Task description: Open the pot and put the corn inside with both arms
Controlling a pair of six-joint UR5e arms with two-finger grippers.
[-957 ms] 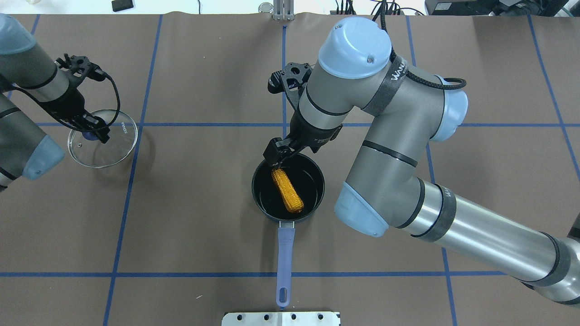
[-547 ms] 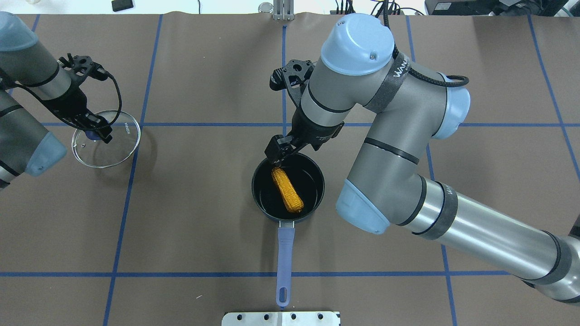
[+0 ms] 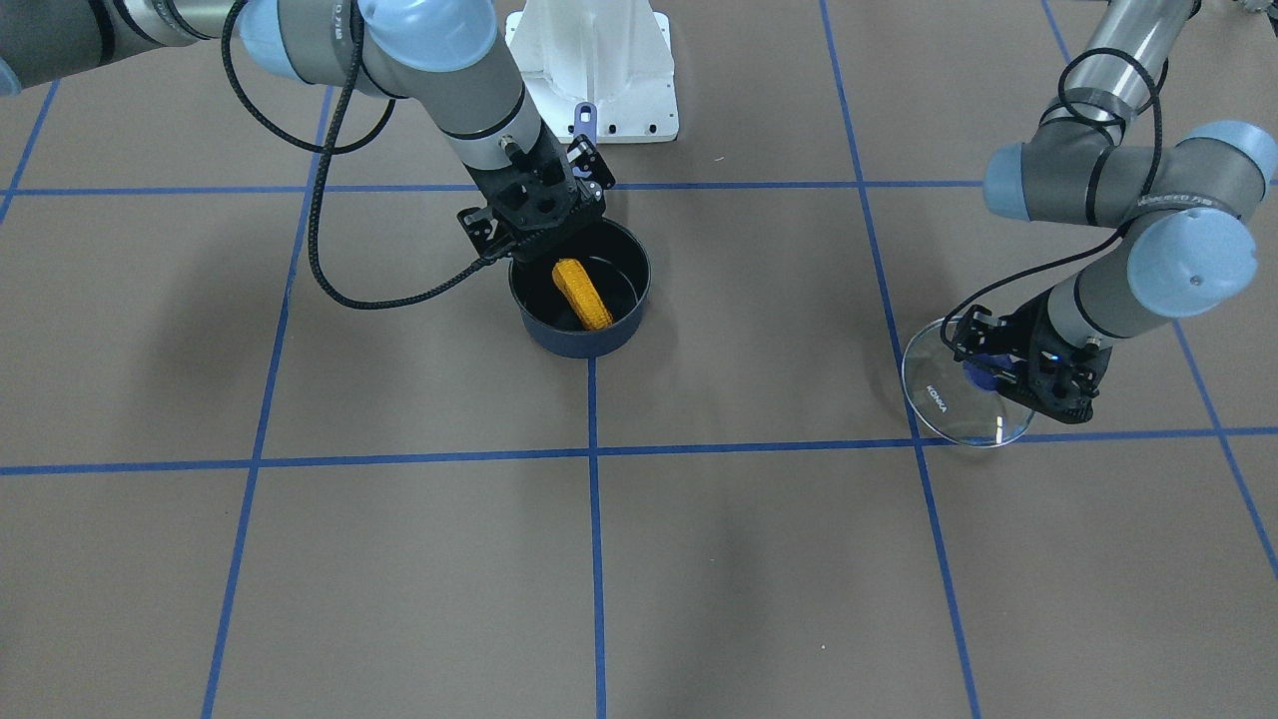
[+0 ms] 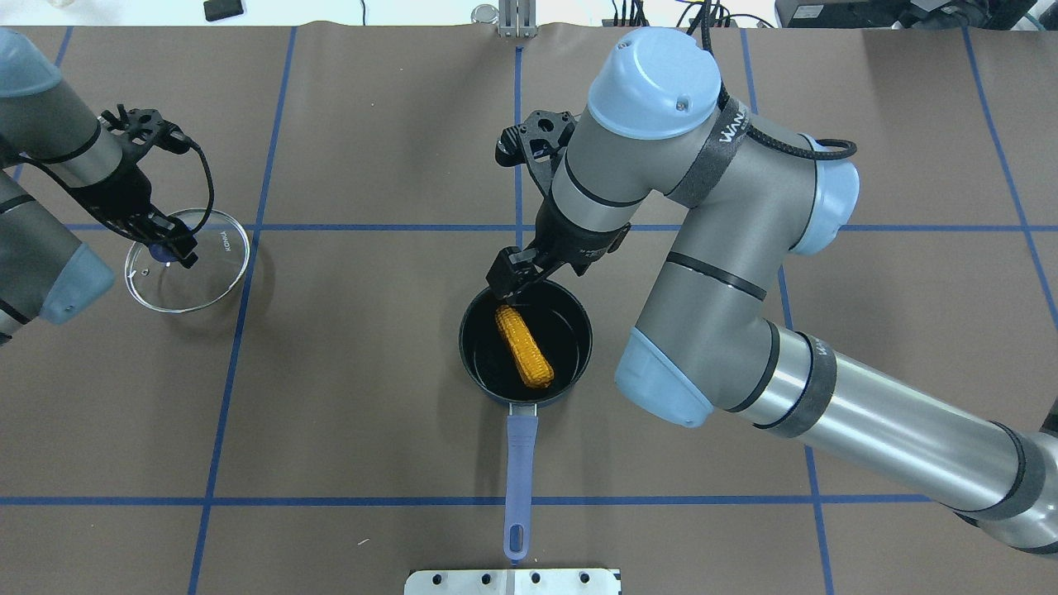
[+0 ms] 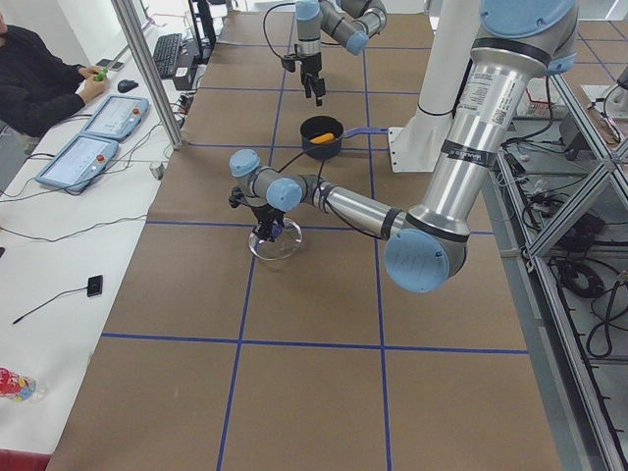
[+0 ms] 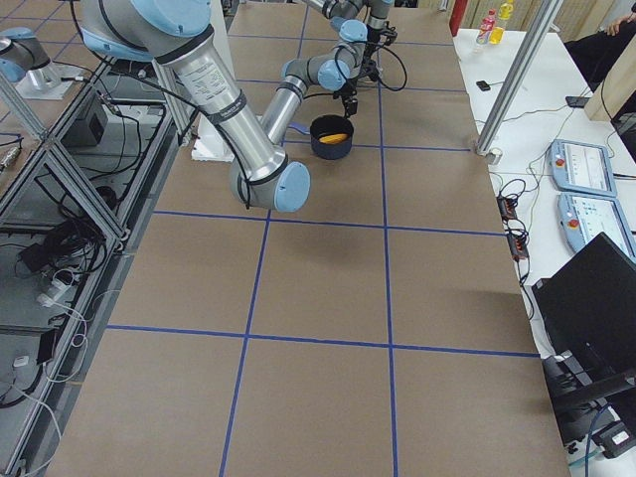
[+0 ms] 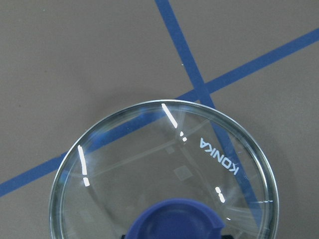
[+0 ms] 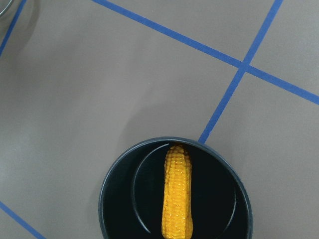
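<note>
Brown table (image 4: pixel 331 413): yellow corn cob (image 4: pixel 524 347) inside lidless navy saucepan (image 4: pixel 570 330) beneath spread right gripper (image 4: pixel 506 283); left gripper (image 4: pixel 169 245) clasps glass lid (image 4: pixel 207 277). Seemingly done.

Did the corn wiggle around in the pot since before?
No. The corn lies just where it was, slanted across the floor of the pot, its thin tip near the far rim.
</note>
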